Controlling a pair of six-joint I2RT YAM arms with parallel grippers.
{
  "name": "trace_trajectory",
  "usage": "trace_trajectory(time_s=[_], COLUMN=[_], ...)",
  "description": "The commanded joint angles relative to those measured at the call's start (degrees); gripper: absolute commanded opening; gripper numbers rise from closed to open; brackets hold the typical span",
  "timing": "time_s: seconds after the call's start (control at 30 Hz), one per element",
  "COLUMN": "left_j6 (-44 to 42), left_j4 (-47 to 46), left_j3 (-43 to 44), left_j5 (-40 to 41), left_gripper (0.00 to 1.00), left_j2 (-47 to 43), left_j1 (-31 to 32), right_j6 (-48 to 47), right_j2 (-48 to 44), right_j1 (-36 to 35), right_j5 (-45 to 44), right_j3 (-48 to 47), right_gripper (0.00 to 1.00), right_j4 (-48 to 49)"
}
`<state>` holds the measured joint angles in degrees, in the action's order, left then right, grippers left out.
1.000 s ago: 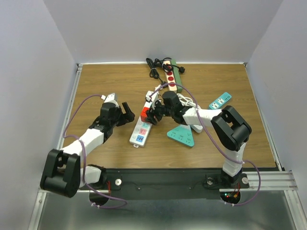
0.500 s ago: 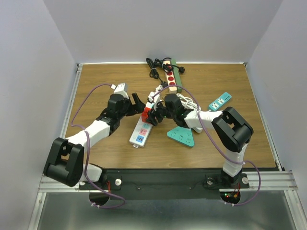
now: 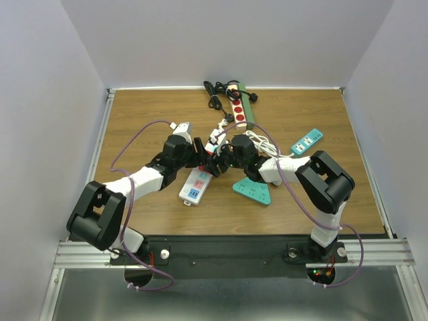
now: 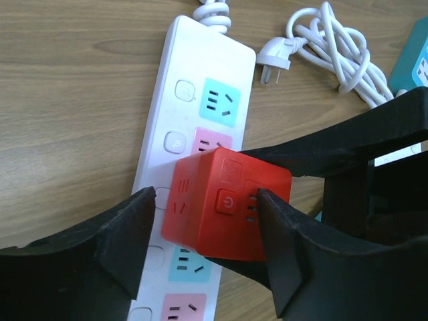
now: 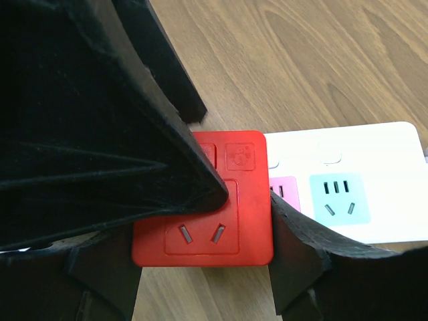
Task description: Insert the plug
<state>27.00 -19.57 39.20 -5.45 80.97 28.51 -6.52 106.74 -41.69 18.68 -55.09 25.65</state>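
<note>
A red cube plug adapter (image 4: 221, 207) hangs just above the white power strip (image 4: 180, 60), over its pink socket. My right gripper (image 5: 204, 227) is shut on the red cube (image 5: 221, 241), one finger on each side. My left gripper (image 4: 206, 200) is open and straddles the same cube: its right finger (image 4: 284, 234) touches a cube face, while its left finger (image 4: 127, 231) stands a small gap off. In the top view both grippers meet over the strip (image 3: 192, 187), left (image 3: 200, 155) and right (image 3: 217, 160), and the cube is almost hidden.
A teal triangular strip (image 3: 253, 190) lies right of the white one. A small teal strip (image 3: 307, 141) lies further right. A beige strip with red sockets (image 3: 238, 107) and a black cable (image 3: 214, 90) lie at the back. A coiled white cable (image 4: 334, 47) lies near the strip's end.
My left arm has swung right from the open table to the power strip, and its open jaws now straddle the red cube. The right gripper has kept hold of the cube, barely moving.
</note>
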Motion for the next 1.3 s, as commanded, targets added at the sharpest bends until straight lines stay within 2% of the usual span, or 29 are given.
trace_trajectory(time_s=[0.0,0.2,0.4,0.73,0.97,1.2,1.27], left_j6=[-1.34,-0.38,2.52,6.13,6.75,7.62,7.8], left_j4=[-0.91,-0.38,-1.87,-4.6,-5.48,-7.23,-7.41], left_j3=[-0.88,-3.69,-9.22,-15.99,-18.28,-19.95,-20.13], left_j5=[-0.35,0.97,1.94,3.78,4.22,4.22,4.22], left_gripper=[0.64,0.52,0.48,0.45,0.44,0.43,0.43], left_j2=[0.59,0.24,-0.9,-2.57,-2.39,-1.17,-1.34], left_j1=[1.72,3.48,5.5,6.64,7.0,7.43,7.61], right_j6=[5.38,6.26,9.07,14.61,20.49,21.82,22.43], right_j2=[5.32,5.24,5.06,6.29,7.34,11.3,10.69], right_j1=[-1.2,-1.55,-2.34,-7.17,-9.46,-10.34,-10.34], right_j5=[-5.93,-7.34,-9.01,-15.33,-17.8,-18.33,-21.22], right_j3=[6.05,6.22,6.92,8.5,11.23,9.48,9.39], right_gripper=[0.0,0.0,0.0,0.0,0.0,0.01,0.0], right_j4=[-21.43,-21.52,-21.52,-21.87,-21.96,-23.62,-24.24])
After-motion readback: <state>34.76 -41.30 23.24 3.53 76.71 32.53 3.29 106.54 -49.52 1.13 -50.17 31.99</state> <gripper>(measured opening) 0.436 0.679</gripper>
